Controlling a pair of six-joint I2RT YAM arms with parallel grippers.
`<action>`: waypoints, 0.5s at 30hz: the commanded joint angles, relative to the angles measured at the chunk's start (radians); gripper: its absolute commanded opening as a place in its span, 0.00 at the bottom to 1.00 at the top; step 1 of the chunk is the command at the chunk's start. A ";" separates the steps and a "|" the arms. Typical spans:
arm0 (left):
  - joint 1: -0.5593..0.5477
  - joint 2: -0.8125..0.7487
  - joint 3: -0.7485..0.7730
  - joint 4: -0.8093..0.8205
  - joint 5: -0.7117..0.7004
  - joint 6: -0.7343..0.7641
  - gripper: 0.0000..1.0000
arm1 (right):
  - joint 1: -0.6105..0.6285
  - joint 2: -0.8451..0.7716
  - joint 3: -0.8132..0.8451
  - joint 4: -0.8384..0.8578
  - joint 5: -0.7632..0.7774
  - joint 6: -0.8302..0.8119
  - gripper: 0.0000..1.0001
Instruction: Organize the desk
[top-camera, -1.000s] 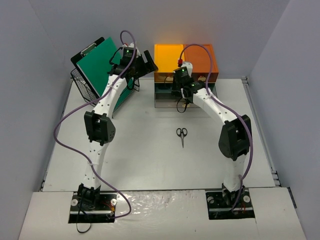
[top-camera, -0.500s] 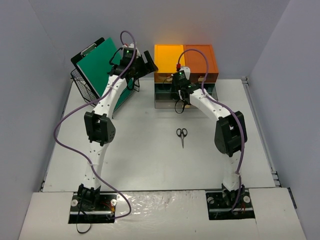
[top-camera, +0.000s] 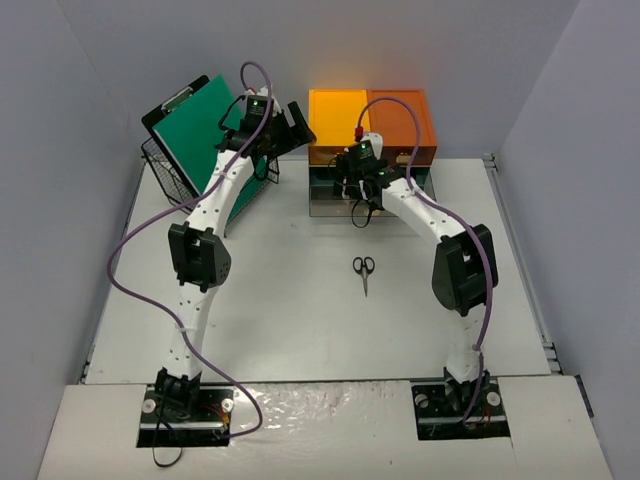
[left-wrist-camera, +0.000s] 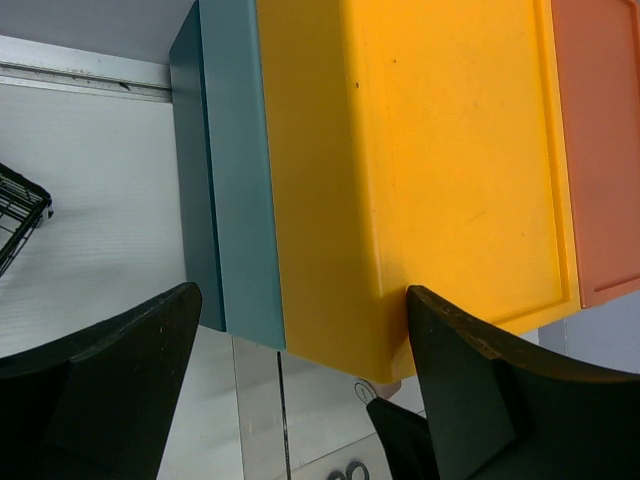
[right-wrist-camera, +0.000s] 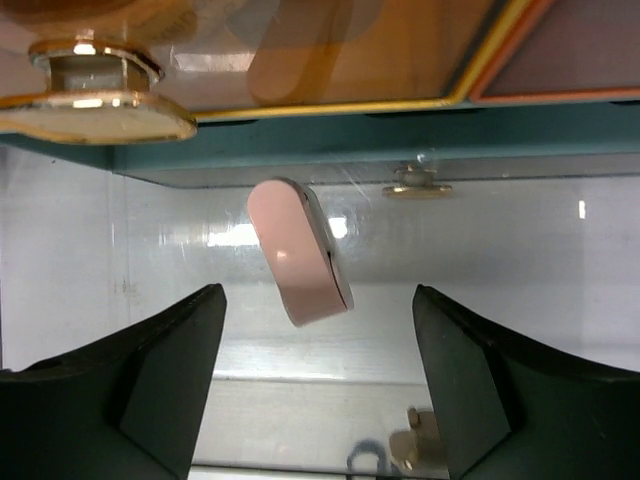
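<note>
Robot arms at work: the matte white worktop (top-camera: 290, 310), a broad flat rectangle hemmed by pale grey-blue walls on three sides, lay beneath both arms and filled most of the overhead view. Small black-handled scissors (top-camera: 364, 268) lay alone near its middle. Against the far wall stood a teal-framed drawer unit (top-camera: 322, 180), topped by a translucent yellow box (top-camera: 337, 110) and an orange box (top-camera: 405, 118). At far left, a black wire basket (top-camera: 165, 175) propped up a green clipboard (top-camera: 195, 125).

The left gripper (left-wrist-camera: 302, 292) hung spread and empty beside the yellow box. The right gripper (right-wrist-camera: 318, 290), jaws wide apart, reached down towards an open clear drawer with a brass-coloured knob (right-wrist-camera: 95, 85). Between the jaws a smooth, round-ended pink slab (right-wrist-camera: 298, 265) sat tilted, touching neither finger. Whether it rested on anything could not be told.
</note>
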 joint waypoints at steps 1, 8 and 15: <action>0.050 -0.012 0.015 -0.075 -0.070 0.051 0.79 | -0.005 -0.209 -0.042 0.018 0.037 0.019 0.72; 0.052 -0.010 0.005 -0.071 -0.070 0.052 0.79 | -0.042 -0.477 -0.206 0.042 0.108 0.153 0.69; 0.052 -0.010 0.010 -0.070 -0.070 0.049 0.79 | -0.148 -0.703 -0.872 0.492 -0.213 0.780 0.64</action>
